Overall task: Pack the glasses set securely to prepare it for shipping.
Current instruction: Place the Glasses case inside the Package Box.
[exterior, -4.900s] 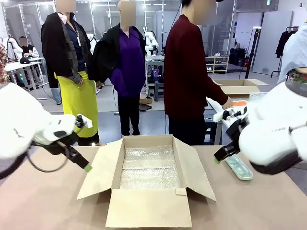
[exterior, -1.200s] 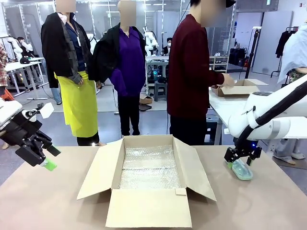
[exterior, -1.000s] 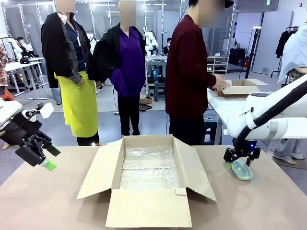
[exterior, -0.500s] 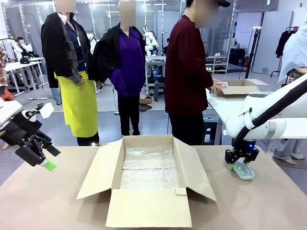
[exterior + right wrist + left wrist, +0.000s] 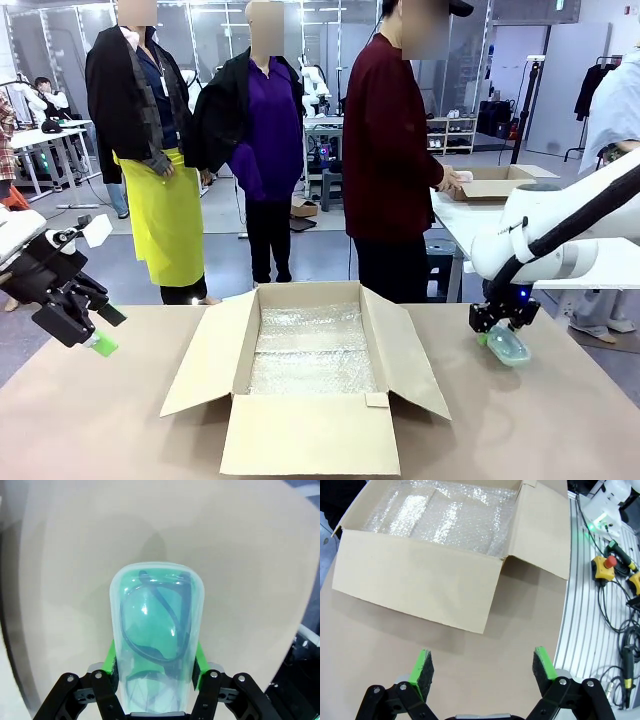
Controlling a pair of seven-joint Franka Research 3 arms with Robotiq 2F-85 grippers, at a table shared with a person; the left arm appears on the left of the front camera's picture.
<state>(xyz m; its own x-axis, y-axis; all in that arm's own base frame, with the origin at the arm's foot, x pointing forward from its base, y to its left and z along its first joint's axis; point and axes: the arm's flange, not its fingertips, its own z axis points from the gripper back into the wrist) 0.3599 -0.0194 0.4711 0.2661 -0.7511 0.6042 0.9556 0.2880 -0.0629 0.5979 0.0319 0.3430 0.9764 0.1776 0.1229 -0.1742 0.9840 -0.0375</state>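
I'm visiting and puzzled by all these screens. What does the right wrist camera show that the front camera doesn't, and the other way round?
Right wrist view: dark glasses are plain through the clear top of the mint-green case, with the right fingers pressed against both its long sides. Front view: the open cardboard box lined with bubble wrap, the left fingers standing open at the table's left side, and a person in a dark red top beyond. Shared: the right fingers shut on that case, over the tan table.
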